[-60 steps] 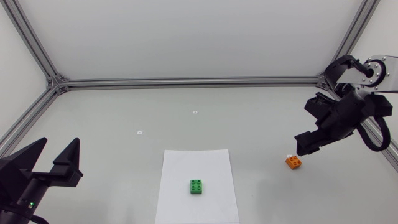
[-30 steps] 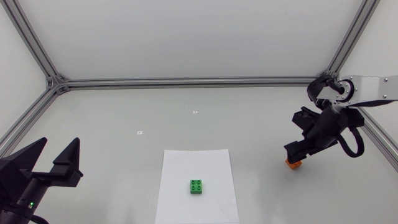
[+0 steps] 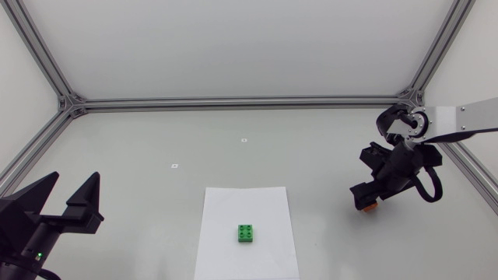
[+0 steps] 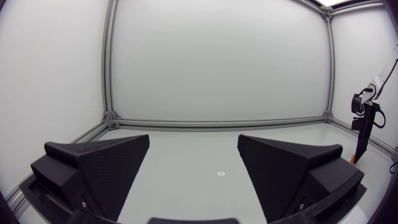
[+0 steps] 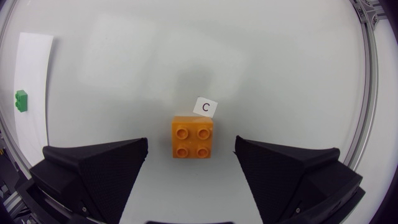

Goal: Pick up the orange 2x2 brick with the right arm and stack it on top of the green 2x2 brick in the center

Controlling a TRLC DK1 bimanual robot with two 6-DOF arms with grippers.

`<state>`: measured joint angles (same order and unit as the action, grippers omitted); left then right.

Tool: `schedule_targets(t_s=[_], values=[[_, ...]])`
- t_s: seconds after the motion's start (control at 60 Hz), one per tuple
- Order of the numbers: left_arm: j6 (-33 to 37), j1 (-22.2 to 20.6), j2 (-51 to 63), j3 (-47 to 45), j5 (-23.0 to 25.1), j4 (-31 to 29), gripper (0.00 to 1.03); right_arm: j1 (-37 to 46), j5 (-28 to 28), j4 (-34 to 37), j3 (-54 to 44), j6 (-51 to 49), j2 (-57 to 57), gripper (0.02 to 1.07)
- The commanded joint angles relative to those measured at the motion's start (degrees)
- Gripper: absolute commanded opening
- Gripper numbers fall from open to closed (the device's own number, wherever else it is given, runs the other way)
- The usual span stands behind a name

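Left of the white paper sheet [image 3: 245,204], matte black left gripper [image 3: 75,179], fingers spread wide, empty. On the sheet, green 2x2 plastic brick [image 3: 247,233]. Right of the sheet, orange 2x2 plastic brick [image 5: 192,138], untouched between wide-spread fingers of matte black right gripper [image 5: 191,144].

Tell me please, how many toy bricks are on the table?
2. The orange brick lies between the fingers of the open right gripper, beside a small label. The green brick sits on the white paper. None seems hidden.
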<state>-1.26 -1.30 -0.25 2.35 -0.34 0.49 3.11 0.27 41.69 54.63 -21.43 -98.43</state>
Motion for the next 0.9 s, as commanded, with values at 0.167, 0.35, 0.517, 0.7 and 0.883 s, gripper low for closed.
schedule_targets(t_s=[0.167,0.35,0.517,0.7,0.883], values=[[0.73,0.16,-0.45,-2.35,0.25,-0.84,0.99,0.66,-0.19,-0.56,-0.49,0.95,-1.76,0.99],[0.73,0.16,-0.45,-2.35,0.25,-0.84,0.99,0.58,-0.36,-1.61,-0.49,1.04,-3.08,0.96],[0.73,0.16,-0.45,-2.35,0.25,-0.84,0.99,0.58,-0.54,-1.61,0.04,1.04,-3.34,0.92],[0.73,0.16,-0.45,-2.35,0.25,-0.76,0.99,0.66,-1.33,-1.17,0.65,1.04,-2.82,0.87],[0.73,0.16,-0.45,-2.35,0.25,-0.84,0.99,0.75,-1.50,-1.17,1.18,0.95,-2.99,0.87]])
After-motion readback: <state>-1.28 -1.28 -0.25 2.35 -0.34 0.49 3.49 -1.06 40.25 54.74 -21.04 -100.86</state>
